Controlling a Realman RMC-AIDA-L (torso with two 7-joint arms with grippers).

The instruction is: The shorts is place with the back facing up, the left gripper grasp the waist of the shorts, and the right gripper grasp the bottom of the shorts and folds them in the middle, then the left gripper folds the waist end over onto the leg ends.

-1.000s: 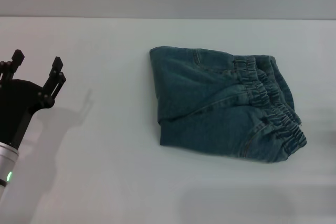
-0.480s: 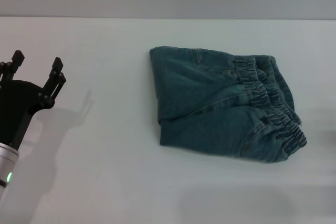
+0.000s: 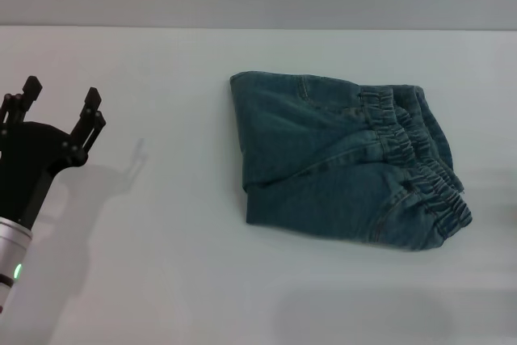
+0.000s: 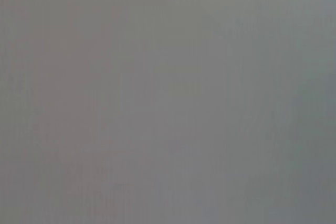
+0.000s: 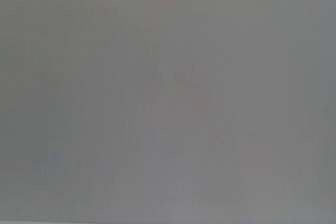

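Observation:
The denim shorts lie folded into a compact bundle on the white table, right of centre in the head view. Their elastic waistband runs along the bundle's right side, and the folded edge faces left. My left gripper stands open at the far left, well apart from the shorts, with nothing between its black fingers. My right gripper is out of view. Both wrist views show only plain grey surface.
The table's far edge meets a grey wall at the top of the head view. My left arm's black wrist and silver link occupy the lower left corner.
My left gripper has shifted very slightly to the right. The shorts have not moved.

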